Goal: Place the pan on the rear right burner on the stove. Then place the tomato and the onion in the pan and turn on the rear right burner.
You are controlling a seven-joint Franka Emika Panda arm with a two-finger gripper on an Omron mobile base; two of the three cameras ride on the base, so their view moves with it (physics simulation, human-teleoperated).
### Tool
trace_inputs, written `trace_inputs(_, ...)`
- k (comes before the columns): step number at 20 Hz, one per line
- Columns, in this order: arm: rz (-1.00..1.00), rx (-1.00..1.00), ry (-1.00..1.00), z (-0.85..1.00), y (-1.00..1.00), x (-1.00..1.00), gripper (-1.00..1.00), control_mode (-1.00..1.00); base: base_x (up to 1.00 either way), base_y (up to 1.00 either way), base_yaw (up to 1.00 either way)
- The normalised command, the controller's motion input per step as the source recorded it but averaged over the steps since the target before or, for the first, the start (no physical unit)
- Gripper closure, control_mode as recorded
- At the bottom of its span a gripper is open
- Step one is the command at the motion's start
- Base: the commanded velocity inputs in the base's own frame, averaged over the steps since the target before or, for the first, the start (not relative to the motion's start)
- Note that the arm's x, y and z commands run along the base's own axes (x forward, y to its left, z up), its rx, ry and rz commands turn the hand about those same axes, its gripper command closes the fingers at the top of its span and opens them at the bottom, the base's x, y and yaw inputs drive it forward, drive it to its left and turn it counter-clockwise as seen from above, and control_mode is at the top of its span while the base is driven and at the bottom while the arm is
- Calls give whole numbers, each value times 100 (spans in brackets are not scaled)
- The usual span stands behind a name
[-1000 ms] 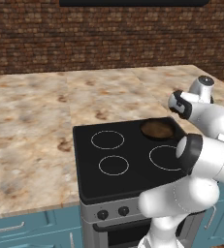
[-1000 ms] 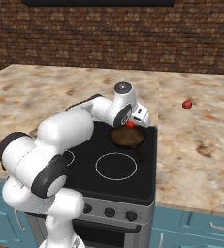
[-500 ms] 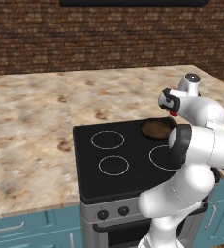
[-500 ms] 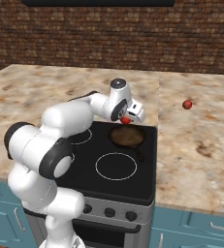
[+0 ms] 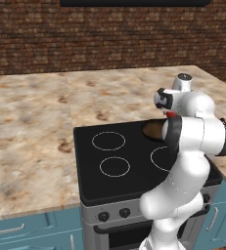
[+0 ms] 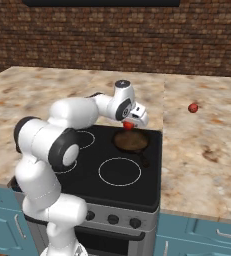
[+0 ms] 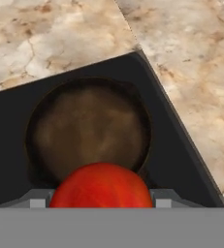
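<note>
Clutching the tomato above the pan on the far right ring, the pincer risks letting go off-centre; it could bounce out and roll across the stove.

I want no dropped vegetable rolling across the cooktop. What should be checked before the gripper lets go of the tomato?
1. Pan sits on the stove at its rear right corner: ok.
2. Tomato is held in the gripper: ok.
3. Tomato hangs above the pan's inside rather than its rim: ok in the hand view, where it sits near the closer edge.
4. Pan is empty: ok.
5. Onion lies on the counter for later: ok.
6. Drop height small: cannot tell.
</note>
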Motion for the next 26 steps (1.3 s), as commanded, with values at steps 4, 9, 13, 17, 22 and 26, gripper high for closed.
trace_inputs(4, 0, 0, 11, -38, 5, 8, 100, -100, 0, 0, 0)
trace_inputs(9, 0, 0, 3, -43, 0, 5, 100, -100, 0, 0, 0)
trace_inputs(13, 0, 0, 0, -40, 0, 8, 100, -100, 0, 0, 0)
trace_inputs(17, 0, 0, 0, -40, 1, 8, 100, -100, 0, 0, 0)
trace_inputs(22, 0, 0, 0, -39, 0, 12, 100, -100, 0, 0, 0)
trace_inputs(26, 0, 0, 0, -28, 0, 19, 100, -100, 0, 0, 0)
